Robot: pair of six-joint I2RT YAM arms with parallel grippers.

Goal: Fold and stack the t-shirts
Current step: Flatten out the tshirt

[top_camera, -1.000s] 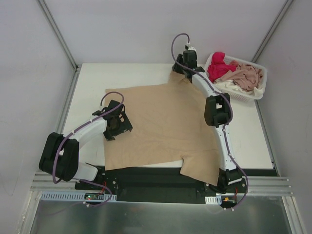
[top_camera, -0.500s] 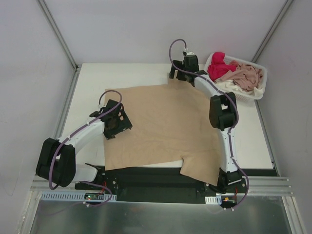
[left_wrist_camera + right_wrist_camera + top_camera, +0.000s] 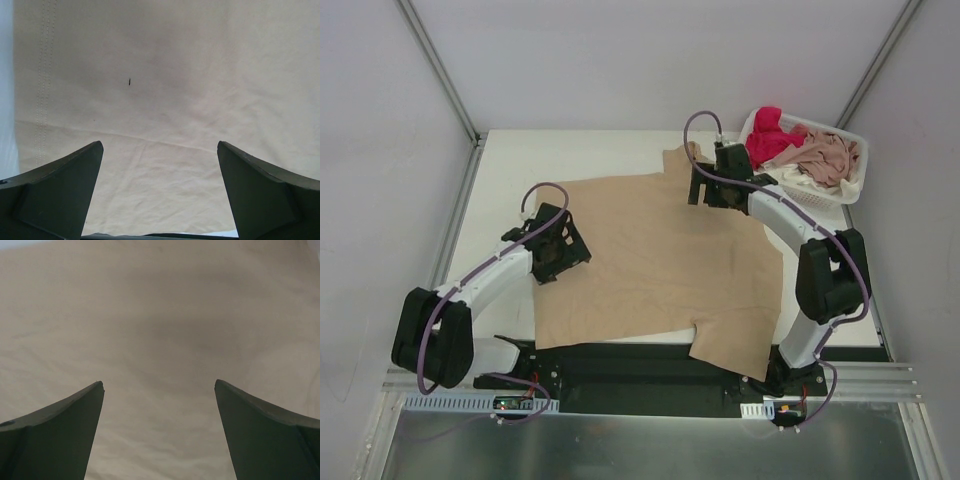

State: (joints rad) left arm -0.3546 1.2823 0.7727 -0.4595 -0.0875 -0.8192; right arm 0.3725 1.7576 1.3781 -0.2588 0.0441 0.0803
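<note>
A large tan-beige t-shirt (image 3: 650, 260) lies spread flat over the white table, one sleeve hanging past the near edge. Its cloth fills the left wrist view (image 3: 165, 90) and the right wrist view (image 3: 160, 325). My left gripper (image 3: 563, 250) hovers over the shirt's left edge, open, with nothing between its fingers (image 3: 60, 190). My right gripper (image 3: 705, 188) sits over the shirt's upper right part, near the far sleeve, also open and empty. More t-shirts, red-pink (image 3: 770, 135), dusty pink (image 3: 825, 155) and white, lie heaped in the basket.
A white plastic lattice basket (image 3: 855, 180) stands at the table's far right corner. Bare white table (image 3: 510, 170) shows left of and beyond the shirt. Metal rails and grey walls bound the table on both sides.
My right gripper has let go of the far sleeve, opened, and drawn back toward the near side over the shirt. The sleeve now lies rumpled at its end. My left gripper shifted slightly.
</note>
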